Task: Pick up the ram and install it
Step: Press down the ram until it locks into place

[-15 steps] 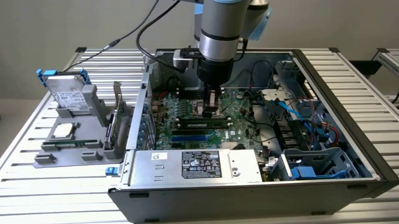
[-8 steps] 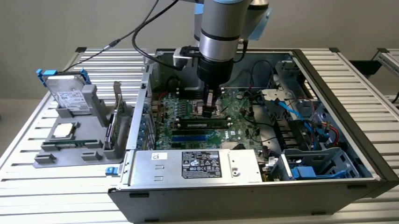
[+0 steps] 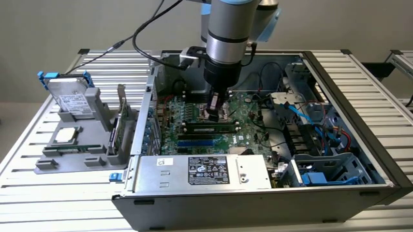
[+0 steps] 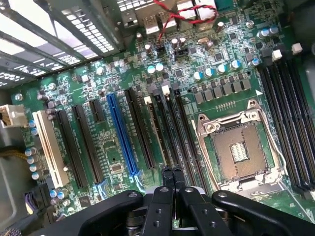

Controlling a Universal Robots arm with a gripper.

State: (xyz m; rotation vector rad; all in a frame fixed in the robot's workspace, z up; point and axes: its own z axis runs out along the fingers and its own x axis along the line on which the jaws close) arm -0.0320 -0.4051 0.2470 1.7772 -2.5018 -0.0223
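One ram, a long thin green stick with dark chips, lies flat-edged in a motherboard slot just beside the pincer's tips. The pincer is clenched on nothing. Near it sit one square metal-framed socket, one blue slot and one white slot.

Ram: long green stick, dark chips, white label, seated lengthwise in motherboard slot.
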